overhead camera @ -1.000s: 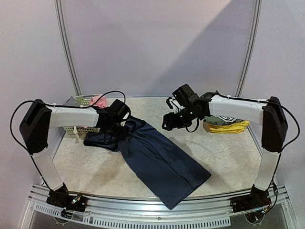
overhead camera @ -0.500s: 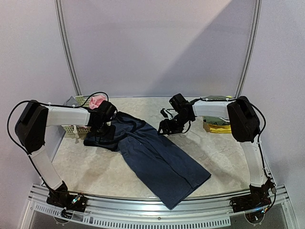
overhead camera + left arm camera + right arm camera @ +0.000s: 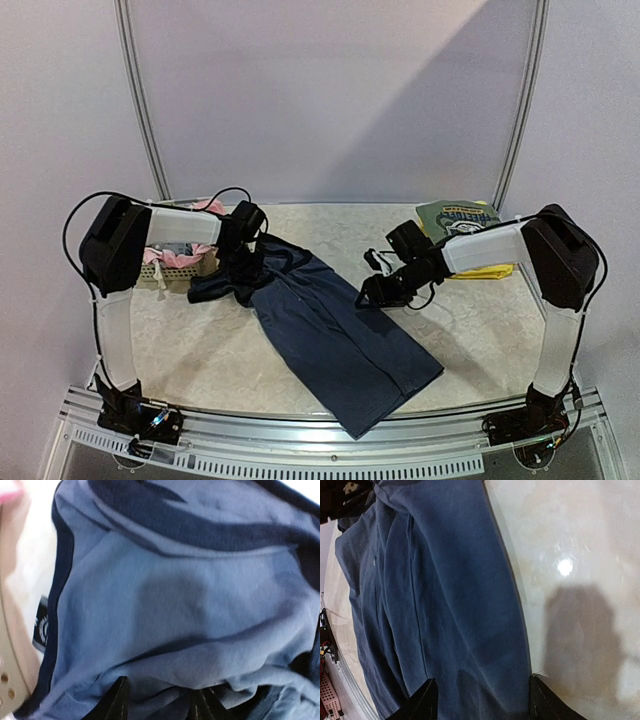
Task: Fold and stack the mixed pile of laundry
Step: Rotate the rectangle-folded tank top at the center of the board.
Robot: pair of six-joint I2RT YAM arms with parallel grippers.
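Meanwhile the right gripper (image 3: 481, 699) hung with fingers spread just above the long edge of the navy dress (image 3: 340, 335), marbled table (image 3: 570, 540) beside it, while the left gripper (image 3: 159, 706) sat against bunched dress cloth, its grip impossible to tell

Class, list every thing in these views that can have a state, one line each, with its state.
Dress: spread flat, top end bunched at the left fingers.
Tee: folded, print up.
Pink cloth: crumpled in the basket.
Basket: upright, holding cloth.
Left fingers: apart on the bunched dress; grip unclear.
Right fingers: open, holding nothing, over the dress edge.
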